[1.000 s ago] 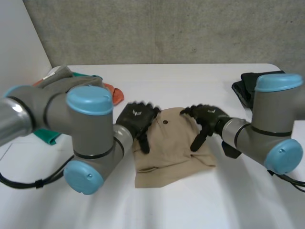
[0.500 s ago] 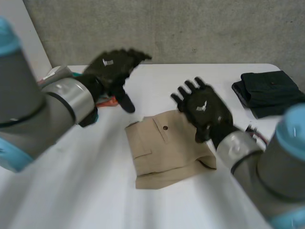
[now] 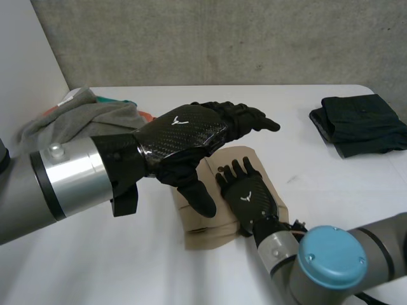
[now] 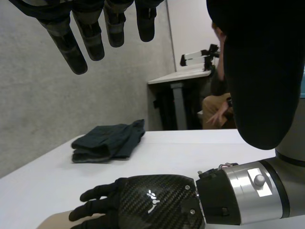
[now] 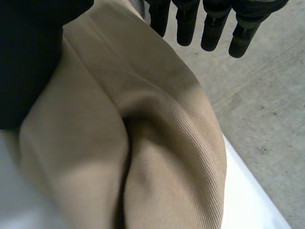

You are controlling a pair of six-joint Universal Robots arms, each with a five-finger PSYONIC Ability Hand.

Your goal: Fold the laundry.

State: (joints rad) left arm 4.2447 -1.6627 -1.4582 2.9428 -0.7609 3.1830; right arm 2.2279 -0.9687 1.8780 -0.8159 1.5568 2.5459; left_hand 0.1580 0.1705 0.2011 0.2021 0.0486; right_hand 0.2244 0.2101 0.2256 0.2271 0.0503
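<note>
- Beige garment (image 3: 205,232) is lying folded into a compact block near the middle of the white table (image 3: 318,184), slightly toward my side.
- Its cloth is showing a fine ribbed weave in the right wrist view (image 5: 157,143), with a soft rounded fold bulging up and a deep crease running beside it.
- Its near edge is sitting a little uneven, with one layer sticking out below another.
- My right hand (image 3: 245,197) is lying palm down over the garment's right half, fingers (image 5: 214,26) straight and spread, grasping nothing. I cannot tell whether the palm is pressing on the cloth.
- My left hand (image 3: 184,136) is hovering above the garment's left part, fingers (image 4: 90,33) straight and apart and thumb pointing down, holding nothing.
- A dark folded garment (image 3: 359,124) is resting well apart at the table's far right, and a grey cloth pile (image 3: 76,117) is sitting at the far left.
</note>
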